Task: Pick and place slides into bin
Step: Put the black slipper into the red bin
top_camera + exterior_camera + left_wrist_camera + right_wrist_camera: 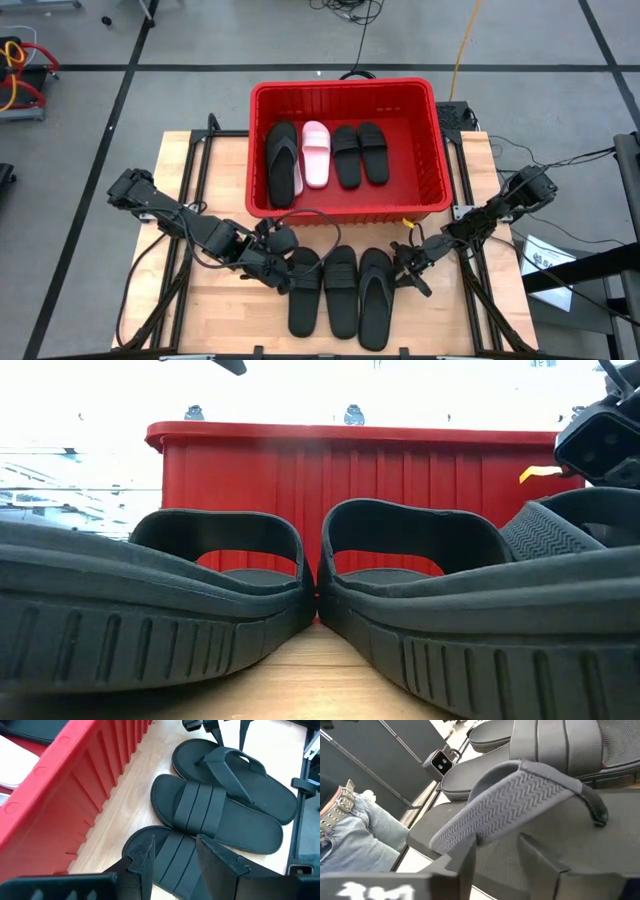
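Observation:
Three black slides lie side by side on the table's near half: a wide-strap one, a second wide-strap one and a thong-style one. The red bin behind them holds a black thong slide, two pink slides and two black wide-strap slides. My left gripper is open over the leftmost slide's far end, one finger toward each edge. My right gripper is open beside the thong slide, its fingers just short of the ribbed strap.
The bin's slotted near wall stands close to the slides' far ends. In the low view the slides fill the foreground before the bin. A person in jeans stands beyond the table. Cables lie by both arms.

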Controlling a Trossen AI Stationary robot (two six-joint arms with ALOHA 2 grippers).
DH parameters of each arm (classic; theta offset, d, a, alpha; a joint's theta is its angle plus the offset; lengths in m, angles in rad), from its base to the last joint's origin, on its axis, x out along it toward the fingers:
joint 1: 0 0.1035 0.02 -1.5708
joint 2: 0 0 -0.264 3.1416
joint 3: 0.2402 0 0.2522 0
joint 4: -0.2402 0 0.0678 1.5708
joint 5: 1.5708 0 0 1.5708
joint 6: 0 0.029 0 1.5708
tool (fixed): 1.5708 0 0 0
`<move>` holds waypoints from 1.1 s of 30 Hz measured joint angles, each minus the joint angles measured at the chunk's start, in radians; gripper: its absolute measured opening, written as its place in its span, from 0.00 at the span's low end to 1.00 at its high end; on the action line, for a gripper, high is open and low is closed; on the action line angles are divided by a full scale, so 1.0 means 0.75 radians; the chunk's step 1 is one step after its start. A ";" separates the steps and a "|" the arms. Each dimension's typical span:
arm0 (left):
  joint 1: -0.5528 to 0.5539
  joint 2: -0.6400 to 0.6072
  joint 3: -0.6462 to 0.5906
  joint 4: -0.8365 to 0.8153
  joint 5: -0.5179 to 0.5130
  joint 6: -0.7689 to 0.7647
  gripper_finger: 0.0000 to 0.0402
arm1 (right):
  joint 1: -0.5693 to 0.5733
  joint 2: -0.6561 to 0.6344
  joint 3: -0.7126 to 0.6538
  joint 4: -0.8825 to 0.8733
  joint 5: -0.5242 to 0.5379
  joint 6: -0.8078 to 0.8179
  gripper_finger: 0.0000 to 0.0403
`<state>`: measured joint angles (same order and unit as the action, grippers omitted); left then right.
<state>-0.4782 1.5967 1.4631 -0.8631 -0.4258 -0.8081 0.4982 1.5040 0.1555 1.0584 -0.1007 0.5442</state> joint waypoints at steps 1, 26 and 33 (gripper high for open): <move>0.000 0.000 0.000 0.000 0.008 0.001 0.35 | 0.000 0.000 0.000 0.001 0.000 0.001 0.36; 0.023 0.000 0.000 0.000 0.010 -0.003 0.35 | -0.001 -0.001 0.000 0.060 0.039 0.030 0.33; 0.025 0.000 0.000 0.000 0.010 -0.005 0.35 | -0.001 -0.001 0.000 0.103 0.064 0.021 0.07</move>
<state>-0.4594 1.5967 1.4631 -0.8631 -0.4187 -0.8117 0.4973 1.5036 0.1555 1.1355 -0.0525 0.5600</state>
